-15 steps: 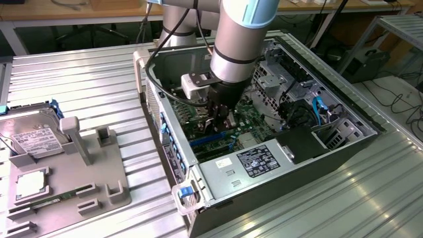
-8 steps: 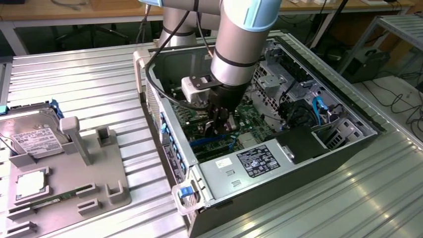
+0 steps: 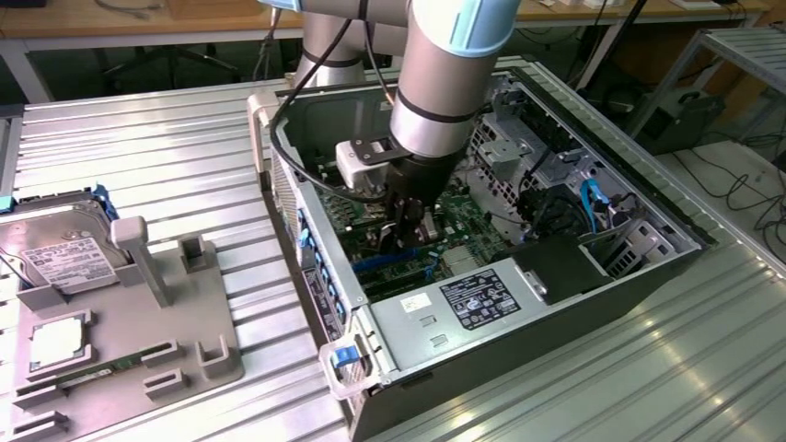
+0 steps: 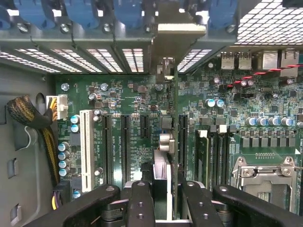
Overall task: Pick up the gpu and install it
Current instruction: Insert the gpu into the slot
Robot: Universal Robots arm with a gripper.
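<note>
The grey Universal Robots arm reaches down into the open black-and-silver computer case [image 3: 491, 304] lying on the ribbed metal worktop [image 3: 147, 147]; its black two-fingered gripper [image 4: 162, 198] is low over the green motherboard [image 4: 128, 101]. The thin flat green gpu card [image 4: 173, 142] stands on edge between the fingers [image 4: 141, 203], its pale metal bracket strip [image 4: 177, 35] up against the case's rear slot wall with the blue retaining clips [image 4: 80, 12]; the jaws are clenched on the card's upper edge. The card sits in line with the black expansion slots [image 4: 125, 142], a few slots away from the white slot [image 4: 86, 146]; whether its contact edge is already seated cannot be told.

Judged step: installation, the pick-up being done; the grey parts tray [image 3: 123, 341] on the exterior view's left carries the silver hard drive with white label [image 3: 62, 258] and no card. The next move calls for a straight, even press into the slot, with the bracket kept aligned to the rear opening; tilt would risk jamming the connector.
</note>
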